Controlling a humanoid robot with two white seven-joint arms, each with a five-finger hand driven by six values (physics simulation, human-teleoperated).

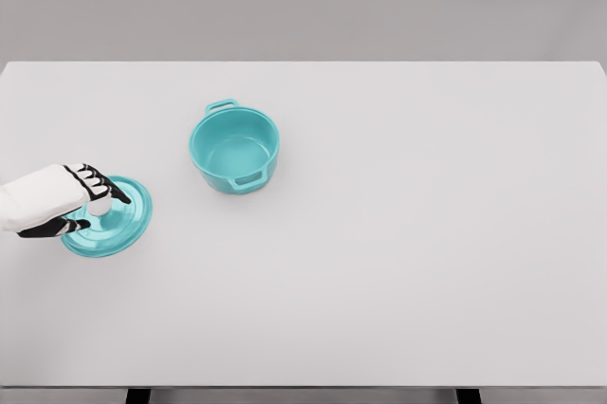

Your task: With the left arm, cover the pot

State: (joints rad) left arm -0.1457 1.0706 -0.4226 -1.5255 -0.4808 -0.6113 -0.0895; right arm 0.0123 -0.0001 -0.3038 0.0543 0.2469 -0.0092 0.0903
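Observation:
A teal pot (234,149) with two side handles stands uncovered on the white table, left of the middle. Its teal lid (116,224) lies flat on the table at the near left, well apart from the pot, with a white knob (99,206) in its centre. My left hand (102,211) reaches in from the left edge and sits over the lid. Its fingers (106,186) arch over the far side of the knob and the thumb lies on the near side, straddling the knob without clearly clamping it. My right arm does not show.
The white table (427,233) stretches wide to the right and front of the pot. Its far edge meets a grey wall, and its near edge runs along the bottom of the picture.

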